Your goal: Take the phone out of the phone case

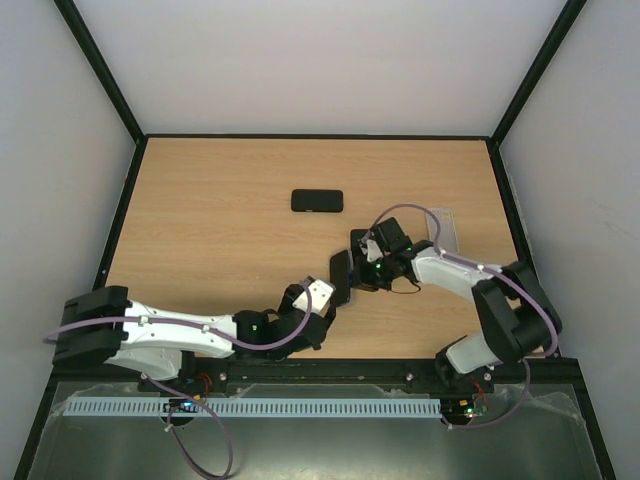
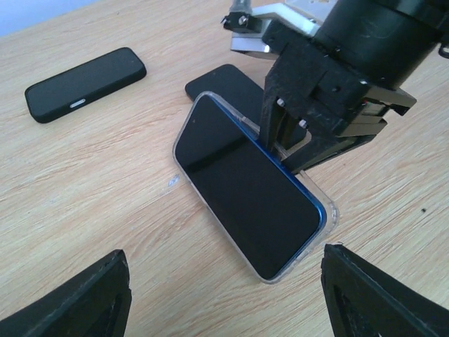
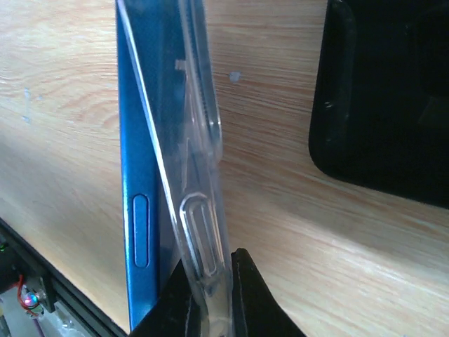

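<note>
A blue phone with a glossy black screen is held tilted in a clear case above the wooden table, near the middle front. My right gripper is shut on the clear case's long side wall and bends it away from the phone's blue edge. It also shows in the left wrist view. My left gripper is open and empty, its fingers on either side of the phone's near end without touching it.
A matte black case lies flat further back on the table. Another black shell lies just beside the right gripper. A pale flat item lies at the right. Black frame rails border the table.
</note>
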Robot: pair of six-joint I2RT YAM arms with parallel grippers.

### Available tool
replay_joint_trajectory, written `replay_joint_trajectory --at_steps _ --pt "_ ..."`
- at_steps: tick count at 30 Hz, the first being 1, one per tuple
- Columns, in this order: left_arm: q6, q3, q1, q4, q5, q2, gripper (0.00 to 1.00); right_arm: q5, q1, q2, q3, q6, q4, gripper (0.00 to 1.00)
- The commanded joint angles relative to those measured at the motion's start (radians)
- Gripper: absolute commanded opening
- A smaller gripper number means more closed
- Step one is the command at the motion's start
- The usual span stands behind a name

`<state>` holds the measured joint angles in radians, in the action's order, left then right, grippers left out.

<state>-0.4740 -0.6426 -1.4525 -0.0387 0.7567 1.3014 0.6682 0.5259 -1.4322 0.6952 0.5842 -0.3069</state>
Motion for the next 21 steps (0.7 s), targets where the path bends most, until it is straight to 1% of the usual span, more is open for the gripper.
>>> replay_joint_trajectory --at_steps 1,4,8,11,13,21 --pt "0.03 -0.035 0.007 0.004 0.032 0.041 0.72 -0.006 0.037 -0.096 0.084 0.006 0.06 0.02" --pt "0.056 -0.044 0.017 0.006 0.007 0.074 0.71 -0.015 0.042 -0.154 0.117 0.005 0.061 0.02" --pt "0.061 -0.064 0.031 0.02 0.005 0.116 0.74 0.003 0.042 -0.231 0.134 0.017 0.049 0.02" --pt "0.068 -0.065 0.036 0.019 0.009 0.138 0.75 -0.004 0.041 -0.232 0.138 0.015 0.044 0.02" --pt "0.08 -0.067 0.04 0.02 0.018 0.159 0.81 -0.003 0.042 -0.22 0.132 0.018 0.049 0.02" --pt "0.133 -0.092 0.072 0.02 0.027 0.227 0.81 -0.004 0.042 -0.212 0.123 0.017 0.049 0.02"
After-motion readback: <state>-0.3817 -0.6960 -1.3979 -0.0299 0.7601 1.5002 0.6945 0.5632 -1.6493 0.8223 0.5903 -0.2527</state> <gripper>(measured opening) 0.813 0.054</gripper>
